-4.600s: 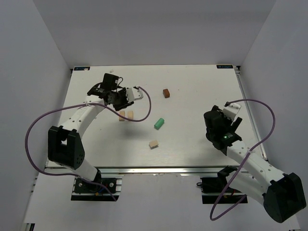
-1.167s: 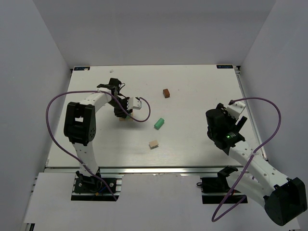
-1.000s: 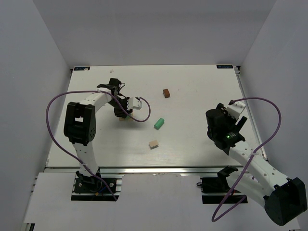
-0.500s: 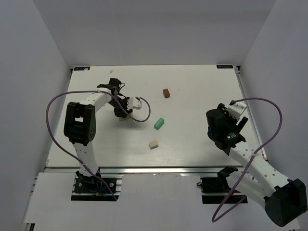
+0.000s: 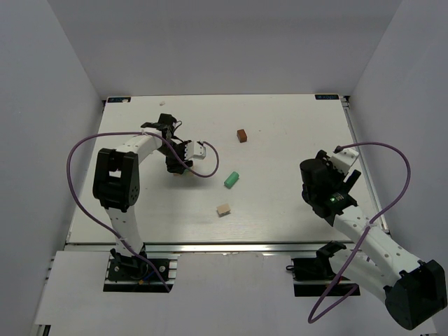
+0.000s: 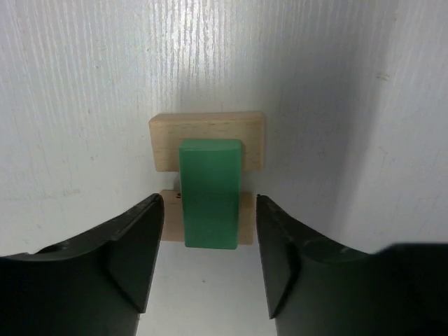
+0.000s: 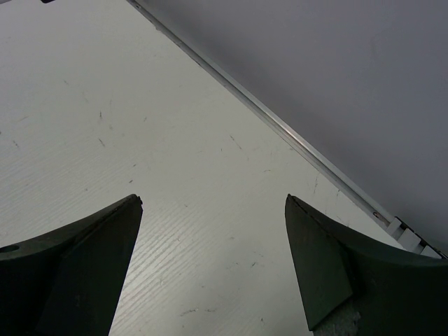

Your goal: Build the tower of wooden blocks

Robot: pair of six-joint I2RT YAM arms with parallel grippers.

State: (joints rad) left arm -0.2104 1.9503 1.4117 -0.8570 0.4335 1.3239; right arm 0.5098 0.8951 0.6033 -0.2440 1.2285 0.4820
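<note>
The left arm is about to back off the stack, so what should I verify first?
1. Green block lies across both tan base blocks: ok.
2. Left gripper open, clear of it on both sides: ok.
3. Green block level on them: cannot tell.
4. Loose green block, loose tan block and brown cube lie apart on the table: ok.
5. Right gripper open and empty: ok.

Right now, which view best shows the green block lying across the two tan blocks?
The left wrist view: the green block fills the centre, bridging both tan blocks, between open fingers. In the top external view the left gripper hides it. The right wrist view shows only table.
</note>
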